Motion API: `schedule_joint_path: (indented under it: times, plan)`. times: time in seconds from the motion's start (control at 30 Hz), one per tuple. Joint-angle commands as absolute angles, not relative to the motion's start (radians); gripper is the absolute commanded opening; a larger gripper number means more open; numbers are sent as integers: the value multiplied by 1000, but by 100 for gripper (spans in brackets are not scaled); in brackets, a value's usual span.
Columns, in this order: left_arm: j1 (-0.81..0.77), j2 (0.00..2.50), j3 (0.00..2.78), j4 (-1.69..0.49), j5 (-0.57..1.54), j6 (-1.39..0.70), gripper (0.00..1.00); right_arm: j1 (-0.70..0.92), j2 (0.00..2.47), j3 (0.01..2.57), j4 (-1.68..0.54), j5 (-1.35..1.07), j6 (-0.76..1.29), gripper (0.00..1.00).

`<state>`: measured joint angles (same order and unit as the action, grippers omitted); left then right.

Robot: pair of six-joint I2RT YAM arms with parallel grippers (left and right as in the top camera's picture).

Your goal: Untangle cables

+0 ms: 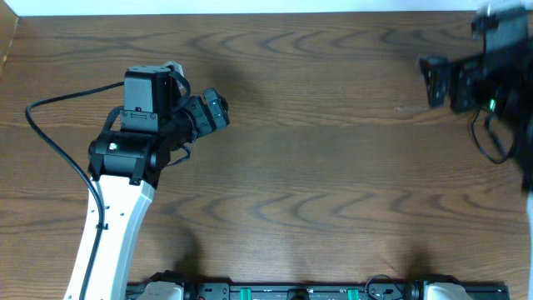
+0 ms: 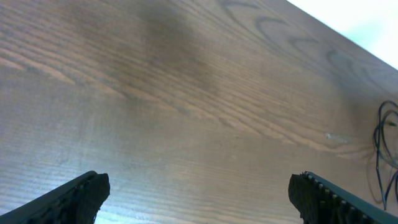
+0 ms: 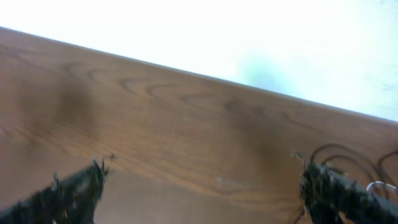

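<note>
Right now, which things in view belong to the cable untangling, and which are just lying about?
Part of the job:
- thin black cord, lying in loops
- left claw and right claw, both open, holding nothing

Not part of the job:
- wooden table
- thick black cable running along the left arm

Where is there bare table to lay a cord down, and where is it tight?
Bare wood spans the middle of the table, between the left tool and the right tool, both open. Crowded only at the right edge, where the thin black cord loops by the right arm.
</note>
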<state>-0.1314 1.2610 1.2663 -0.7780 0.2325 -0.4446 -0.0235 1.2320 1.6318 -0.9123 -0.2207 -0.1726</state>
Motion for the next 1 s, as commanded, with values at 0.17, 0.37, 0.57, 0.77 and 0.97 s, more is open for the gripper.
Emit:
schedule_joint_path:
  times: [0.17, 0.37, 0.57, 0.77, 0.97]
  plan:
    - [-127, 1269, 1274, -779, 223, -439, 98, -19, 798, 990, -427, -208, -228, 99]
    - [-127, 1269, 1274, -779, 223, -439, 98, -19, 469, 550, -108, -208, -241, 99]
    - [-127, 1269, 1274, -779, 222, -439, 98, -19, 183, 264, 17, -210, -213, 99]
    - [-127, 1269, 1274, -779, 222, -439, 98, -19, 44, 131, 15, -231, -169, 99]
    - [-127, 1268, 1274, -779, 223, -439, 98, -17, 5, 31, 20, -276, -168, 99]
